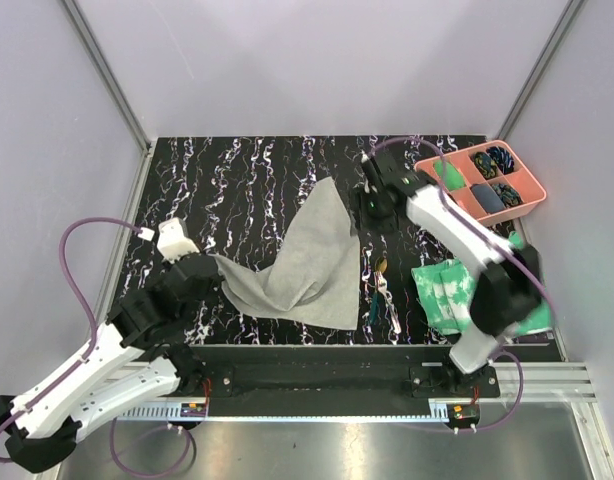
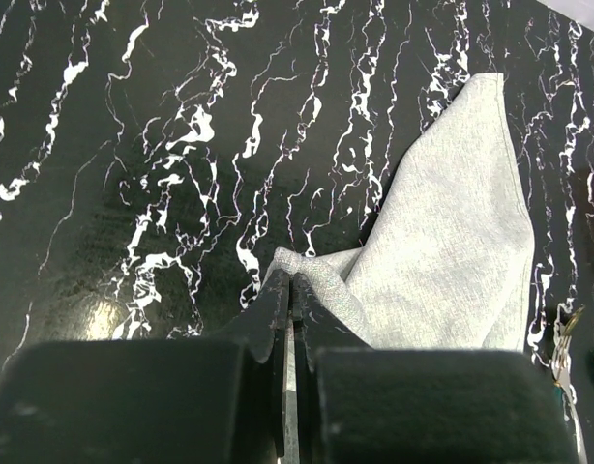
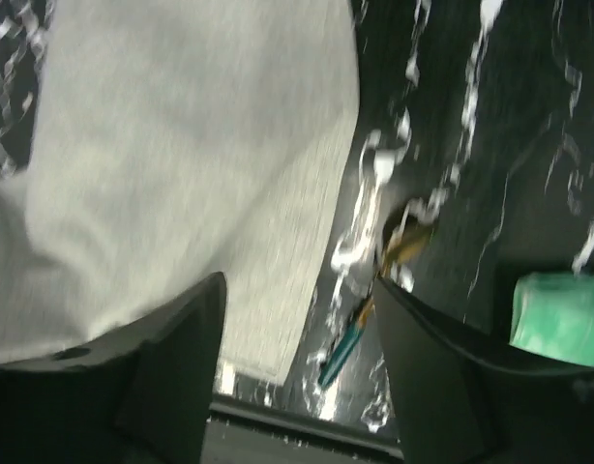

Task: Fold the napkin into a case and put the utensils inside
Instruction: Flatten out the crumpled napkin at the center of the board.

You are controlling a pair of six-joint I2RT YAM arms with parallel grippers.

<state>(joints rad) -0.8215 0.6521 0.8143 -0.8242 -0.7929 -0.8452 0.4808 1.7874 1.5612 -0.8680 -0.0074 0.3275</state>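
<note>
In the middle of the top view the napkin (image 1: 302,262) looks soft and floppy, best held by a corner; the left gripper (image 2: 290,290) has its jaws pinched on one, the right gripper (image 3: 295,300) has them wide.

Robot lab test cell: plain pale wall panels (image 1: 317,60) in alu frame posts (image 1: 107,75) box in a black marbled tabletop (image 1: 217,190). Left arm (image 1: 97,365) & right arm (image 1: 449,226) bolted to an alu rail (image 1: 337,411) at near edge, purple cables (image 1: 75,265) looping off. Props on top: napkin (image 1: 307,260), utensils (image 1: 379,290), pink tray (image 1: 523,204).
</note>
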